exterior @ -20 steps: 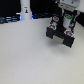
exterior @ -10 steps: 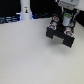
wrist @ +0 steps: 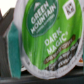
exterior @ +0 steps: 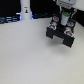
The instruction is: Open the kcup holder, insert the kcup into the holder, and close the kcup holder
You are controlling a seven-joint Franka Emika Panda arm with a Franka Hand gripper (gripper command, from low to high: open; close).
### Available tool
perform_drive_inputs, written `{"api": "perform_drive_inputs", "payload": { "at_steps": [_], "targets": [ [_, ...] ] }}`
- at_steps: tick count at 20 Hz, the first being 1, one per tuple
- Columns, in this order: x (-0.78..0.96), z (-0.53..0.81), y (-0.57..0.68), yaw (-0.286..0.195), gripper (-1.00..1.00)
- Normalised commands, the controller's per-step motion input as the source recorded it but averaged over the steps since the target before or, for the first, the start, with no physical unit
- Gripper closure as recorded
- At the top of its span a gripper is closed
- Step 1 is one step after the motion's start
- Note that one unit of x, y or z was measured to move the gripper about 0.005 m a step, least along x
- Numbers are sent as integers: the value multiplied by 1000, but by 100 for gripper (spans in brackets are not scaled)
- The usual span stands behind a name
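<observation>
Gripper (exterior: 62,26) sits at upper right of the exterior view, directly over the black kcup holder (exterior: 61,36) on the pale bench (exterior: 25,55). Wrist view is filled by the kcup (wrist: 47,35), its green printed lid facing the camera, print tilted slightly. Jaws appear closed around the kcup. White post (exterior: 25,9) stands upper left.

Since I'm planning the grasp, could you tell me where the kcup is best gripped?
Probably the kcup by its side wall under the rim, coming from the lid side: its round green lid faces the wrist camera, and a flat top gives nothing to pinch.
</observation>
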Motion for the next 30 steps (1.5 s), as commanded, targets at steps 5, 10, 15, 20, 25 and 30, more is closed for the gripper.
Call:
{"api": "perform_drive_inputs", "payload": {
  "at_steps": [5,10,15,20,25,30],
  "targets": [
    [-126,-55,-117,-5,100],
    [-298,22,-192,-36,100],
    [-240,5,-258,-54,100],
    [-187,0,-237,-35,100],
    [-202,0,-270,-48,100],
    [-352,0,-343,-56,100]
  ]
}}
